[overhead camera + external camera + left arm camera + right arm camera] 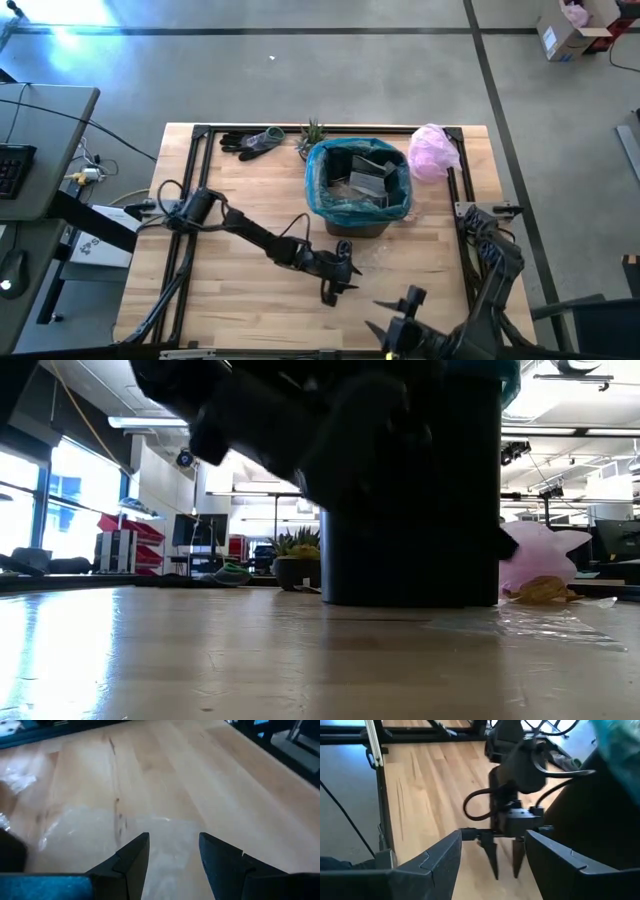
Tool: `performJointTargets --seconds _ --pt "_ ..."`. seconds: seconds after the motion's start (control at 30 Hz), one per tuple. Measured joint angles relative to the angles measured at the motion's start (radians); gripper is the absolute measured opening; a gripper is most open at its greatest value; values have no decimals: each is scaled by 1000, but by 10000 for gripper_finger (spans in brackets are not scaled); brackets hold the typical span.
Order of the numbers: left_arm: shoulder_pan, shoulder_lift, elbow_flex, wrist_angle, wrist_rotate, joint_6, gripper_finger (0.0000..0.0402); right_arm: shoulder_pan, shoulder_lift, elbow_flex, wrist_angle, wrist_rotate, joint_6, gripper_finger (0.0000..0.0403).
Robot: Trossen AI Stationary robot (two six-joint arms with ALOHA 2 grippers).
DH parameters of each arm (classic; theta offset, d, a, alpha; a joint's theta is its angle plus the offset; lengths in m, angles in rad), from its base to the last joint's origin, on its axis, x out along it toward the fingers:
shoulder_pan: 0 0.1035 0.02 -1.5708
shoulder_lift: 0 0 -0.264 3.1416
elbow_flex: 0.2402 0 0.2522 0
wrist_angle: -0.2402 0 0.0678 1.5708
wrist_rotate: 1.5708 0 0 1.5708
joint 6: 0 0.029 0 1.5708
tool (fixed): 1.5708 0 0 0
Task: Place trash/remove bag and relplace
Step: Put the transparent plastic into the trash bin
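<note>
Bag [345, 208], teal and wrinkled, lines the dark bin [362, 226] standing toward the far middle of the bench [250, 300], its rim folded over the bin's top, with grey and clear trash [365, 178] lying inside. Pale wood planks make up the bench, framed by black rails, on a grey concrete floor; a desk with a keyboard [10, 170] sits off its left side, and the low view shows an open workshop with ceiling lights and monitors behind. A pink bag [433, 152] rests just beside the bin on its right, a small plant [312, 133] and dark gloves [252, 141] near the far edge. Clear plastic film [95, 827] lies flat on the wood under the left gripper [338, 276], which hovers in front of the bin, fingers parted and empty. The right gripper [396, 322] sits near the front edge, fingers half open, grasping nothing. No readable writing shows.
</note>
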Motion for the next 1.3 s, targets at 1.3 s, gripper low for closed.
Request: performJointTargets --seconds 1.3 --pt "20 267 327 -262 97 -21 4 15 49 0 0 24 101 204"
